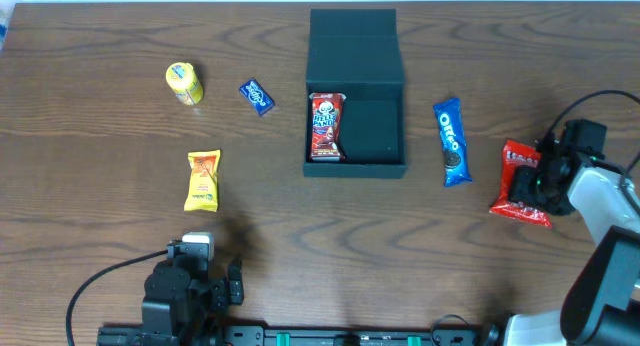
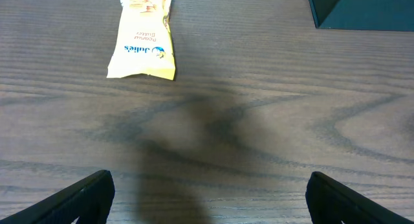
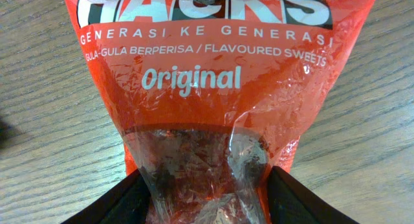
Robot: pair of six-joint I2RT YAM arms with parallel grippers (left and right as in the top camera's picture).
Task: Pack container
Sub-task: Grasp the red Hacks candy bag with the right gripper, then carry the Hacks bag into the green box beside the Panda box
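Plainly, the container (image 1: 378,131) sits on the counter (image 1: 100,226) close to the far edge, about midway between the left and right edges. Its flap lid is thrown back toward the far edge. A red snack packet (image 1: 326,126) lies inside it, lengthwise against the left wall; the remaining floor of the box is bare.

Just right of the container, apart from its wall, lies a blue Oreo packet (image 1: 452,141). Further toward the right edge is a red Hacks sweets bag (image 1: 518,181) – the right jaws are closed on it. In the right wrist view the two dark fingers (image 3: 123,201) press in from either side on the clear lower end of the bag (image 3: 213,75), which narrows and crumples between them. Whether the bag is lifted off the wood I cannot tell.

On the left half of the counter lie three things, well apart from the container: a small yellow round pack (image 1: 184,83) toward the far left corner, a small blue packet (image 1: 257,96) between it and the container, and a yellow Julie's peanut butter packet (image 1: 202,180) nearer the middle.

At the near edge, left of centre, the left jaws stand wide open and hold nothing – their tips show at the bottom corners of the left wrist view, with the Julie's packet (image 2: 143,43) ahead of them and a corner of the container (image 2: 362,10) at upper right.
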